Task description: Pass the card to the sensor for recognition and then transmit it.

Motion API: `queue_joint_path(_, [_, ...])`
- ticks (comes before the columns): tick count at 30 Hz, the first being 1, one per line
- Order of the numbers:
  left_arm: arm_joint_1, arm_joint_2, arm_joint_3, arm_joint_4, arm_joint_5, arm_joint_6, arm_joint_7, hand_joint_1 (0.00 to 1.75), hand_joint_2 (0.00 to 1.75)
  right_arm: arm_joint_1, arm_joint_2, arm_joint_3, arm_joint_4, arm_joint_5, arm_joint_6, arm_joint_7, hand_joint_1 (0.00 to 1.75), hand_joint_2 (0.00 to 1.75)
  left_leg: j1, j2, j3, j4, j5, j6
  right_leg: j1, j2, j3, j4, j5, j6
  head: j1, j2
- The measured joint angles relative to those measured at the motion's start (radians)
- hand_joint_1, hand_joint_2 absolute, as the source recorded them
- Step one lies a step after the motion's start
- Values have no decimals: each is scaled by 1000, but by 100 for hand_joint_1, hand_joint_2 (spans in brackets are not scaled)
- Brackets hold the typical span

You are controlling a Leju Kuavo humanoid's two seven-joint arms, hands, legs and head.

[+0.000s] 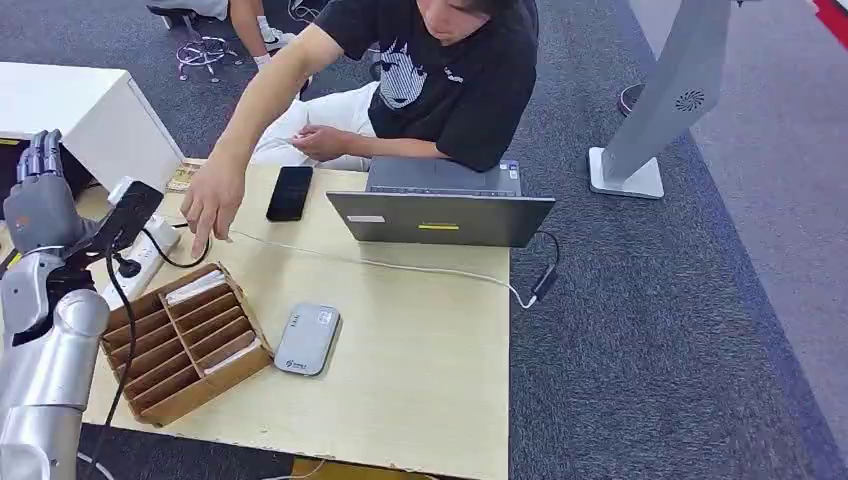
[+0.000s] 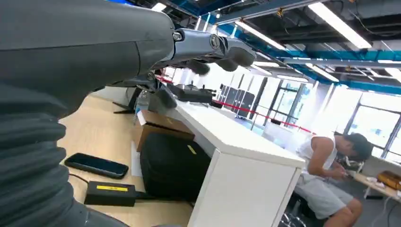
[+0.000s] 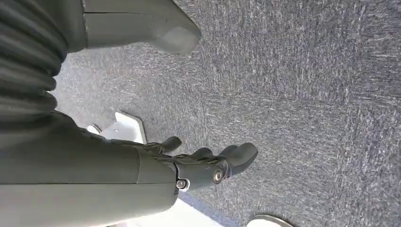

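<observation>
Moving, raised above the desk [image 1: 420, 400], the left robot hand [image 1: 40, 195] holds nothing, fingers apart, while the right robot hand [image 3: 208, 163] hangs empty; cards [image 1: 195, 288] sit slotted in the cardboard organizer [image 1: 185, 345] near the sensor [image 1: 307, 338].

Grey-blue carpet floor [image 1: 690, 330] surrounds a pale wooden counter [image 1: 420, 360]; a white cabinet [image 1: 70, 105] stands beside it, under ceiling strip lights [image 2: 338, 19].
</observation>
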Motion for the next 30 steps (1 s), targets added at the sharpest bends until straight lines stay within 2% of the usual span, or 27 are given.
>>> queue_joint_path(5, [35, 4, 36, -32, 10, 36, -6, 0, 175, 1, 0, -1, 0, 0, 0, 0, 0, 175, 0, 0, 0, 0, 0, 0, 0, 0, 0, 0, 0, 0, 0, 0])
queue_joint_path(9, [105, 55, 74, -90, -51, -49, 89, 0, 175, 7, 0, -11, 0, -25, 0, -12, 0, 175, 0, 1, -1, -1, 0, 0, 0, 1, 0, 1, 0, 0, 0, 0])
queue_joint_path(12, [233, 116, 136, -201, -70, -81, 137, 0, 175, 16, 2, -29, 0, -42, 0, -18, 0, 175, 1, 6, -1, -1, -1, -1, 0, 6, -2, 1, -1, -1, 0, 0])
queue_joint_path(16, [447, 116, 274, -372, -79, -77, 134, 0, 175, 24, 8, -51, 0, -55, 1, -18, 0, 175, 0, 5, -2, -1, -3, -1, 0, 5, -2, 0, -3, 0, 0, 0])
queue_joint_path(19, [586, 61, 405, -512, -96, -111, 80, 0, 175, 28, 14, -66, 0, -56, 1, -11, 0, 175, 0, 5, -2, -1, -4, 1, 0, 3, -2, -1, -4, 1, 0, 0])
queue_joint_path(22, [662, -15, 541, -608, -119, -181, -3, 0, 175, 29, 18, -76, 0, -55, 0, -8, 0, 175, 0, 4, -2, -1, -4, 1, 0, 3, -1, -1, -4, 1, 1, 0])
queue_joint_path(27, [706, -153, 779, -707, -165, -353, -157, 0, 175, 31, 23, -86, 0, -50, 0, -6, 0, 175, 0, 3, -1, -1, -4, 1, 0, 2, -1, -1, -4, 1, 0, 0])
queue_joint_path(30, [692, -245, 935, -742, -198, -470, -288, 0, 175, 32, 24, -92, 0, -44, 0, -9, 0, 175, 0, 3, -1, -1, -4, 1, 0, 1, -1, -1, -4, 1, 0, 0])
